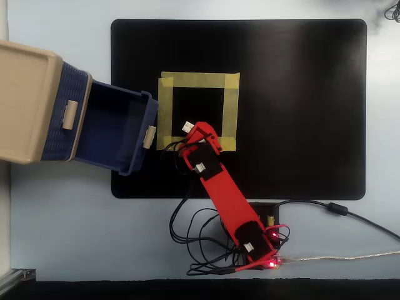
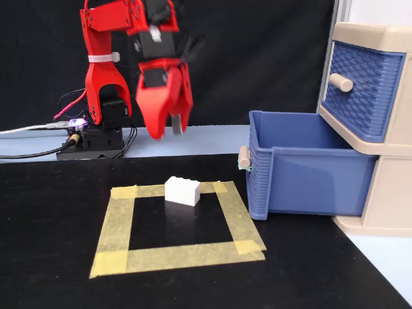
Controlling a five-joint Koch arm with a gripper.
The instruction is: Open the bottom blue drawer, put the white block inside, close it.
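Your pincer (image 2: pixel 165 133) hangs above the white block (image 2: pixel 182 190), jaws parted and pointing down, holding nothing. The white block sits on the black mat (image 2: pixel 58 257) at the far edge of the yellow tape square (image 2: pixel 116 228). The bottom blue drawer (image 2: pixel 309 170) stands pulled out of the beige cabinet (image 2: pixel 386 193), just beside the tape

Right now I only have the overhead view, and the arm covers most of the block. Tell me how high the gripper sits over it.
Observer: In the fixed view the gripper hangs well above the white block, tips pointing down, not touching it.
Operator: Give me the jaw state.
Observer: The jaws stand apart, with nothing between them.
Operator: Check how the block lies.
Observer: Flat on the mat, studs up, at the far edge of the tape square.
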